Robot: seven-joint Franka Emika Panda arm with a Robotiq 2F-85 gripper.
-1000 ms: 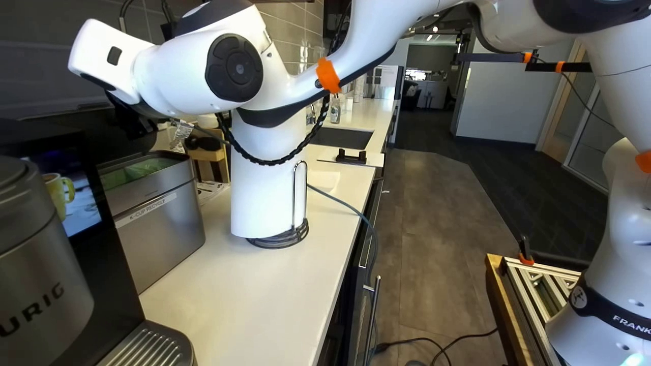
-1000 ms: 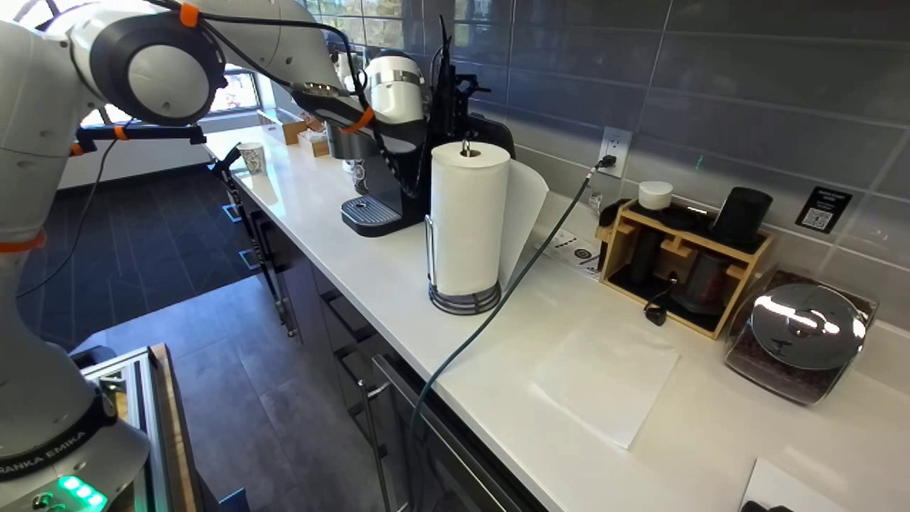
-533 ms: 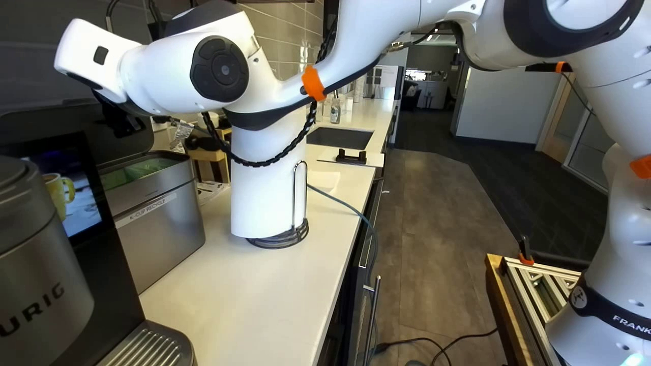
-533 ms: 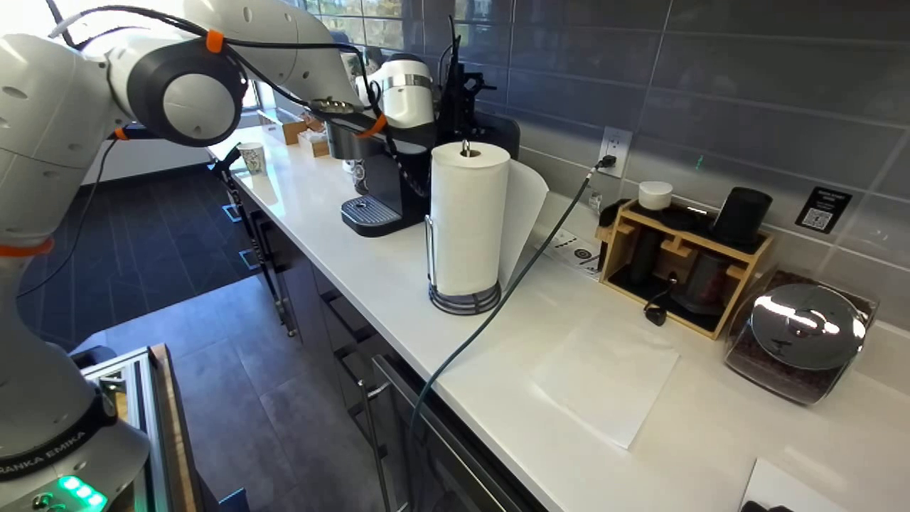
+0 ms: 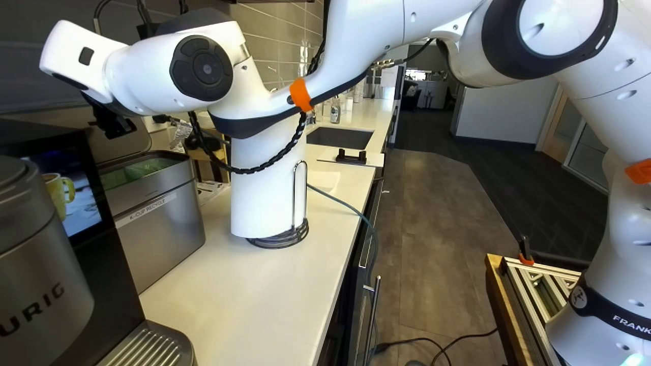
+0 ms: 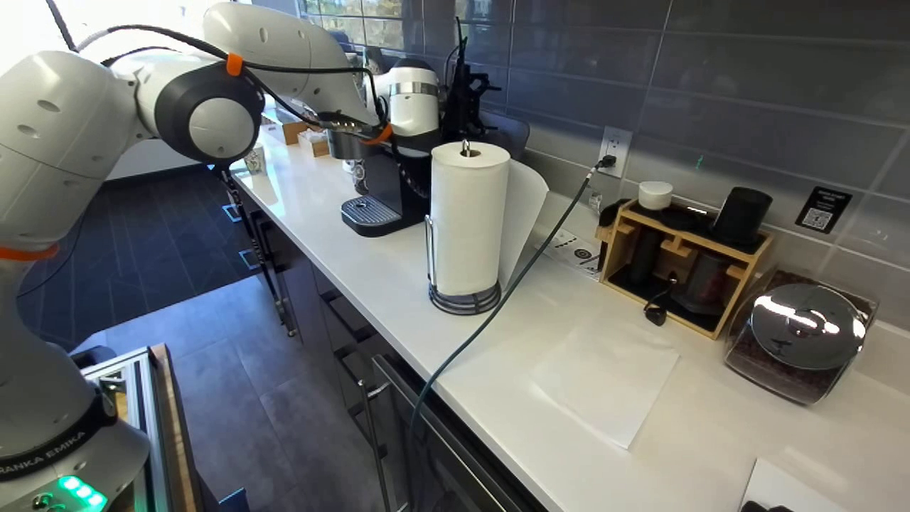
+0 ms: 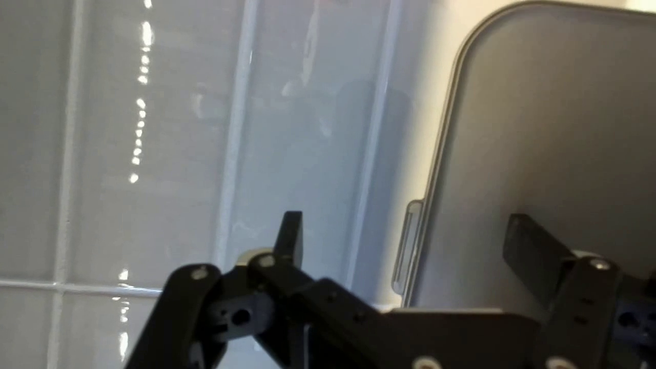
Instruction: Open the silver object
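In an exterior view, the bin (image 5: 165,239) stands upright on the counter (image 5: 244,305) at the left of the frame, boxy and brushed silver, its left part hidden. I can read K-CUP RECYCLE on its pale label (image 5: 146,209). It's open: the lid (image 5: 140,145) is raised at the back, and the inside (image 5: 145,169) shows green. The wrist view shows the lid at right, smooth and grey, a narrow tab (image 7: 408,247) on its left edge.

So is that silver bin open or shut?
Open: the bin has its lid raised, and a green liner shows inside, in an exterior view.
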